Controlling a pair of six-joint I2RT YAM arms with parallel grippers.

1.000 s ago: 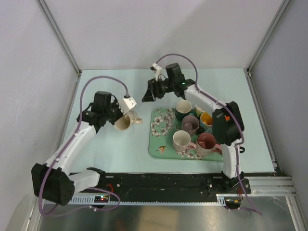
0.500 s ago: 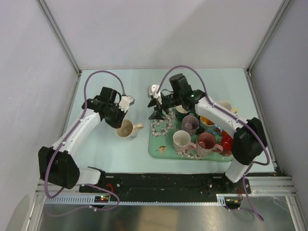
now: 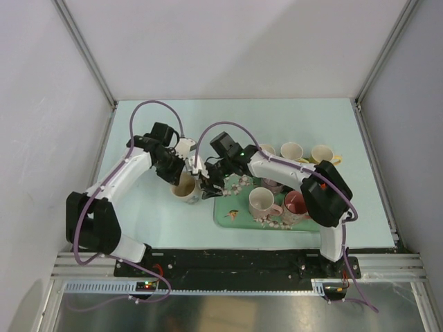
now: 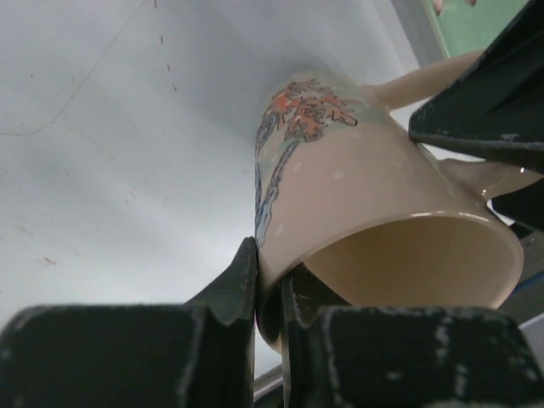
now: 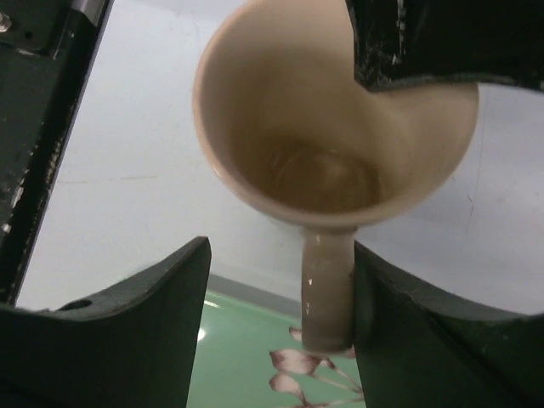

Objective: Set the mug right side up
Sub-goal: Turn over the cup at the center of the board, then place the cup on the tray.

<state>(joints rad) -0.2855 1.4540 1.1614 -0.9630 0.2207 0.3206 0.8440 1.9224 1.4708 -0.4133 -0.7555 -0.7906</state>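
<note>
Sitting mouth-up a bit left of frame centre, the mug point(image 3: 185, 187) is right beside the tray point(image 3: 232, 211). Its handle point(image 5: 327, 289) points at the right tool point(image 5: 280, 255), which straddles it released. The left tool point(image 4: 265, 280) is clenched on the rim.

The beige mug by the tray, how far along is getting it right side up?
Done: the mug opens upward beside the tray. In hand: the left claw pinches its rim; the right claw stands open around the handle. Left: the left claw lets go, the right claw closes on the handle and moves the mug; whether its base sits flat, I cannot tell.
</note>
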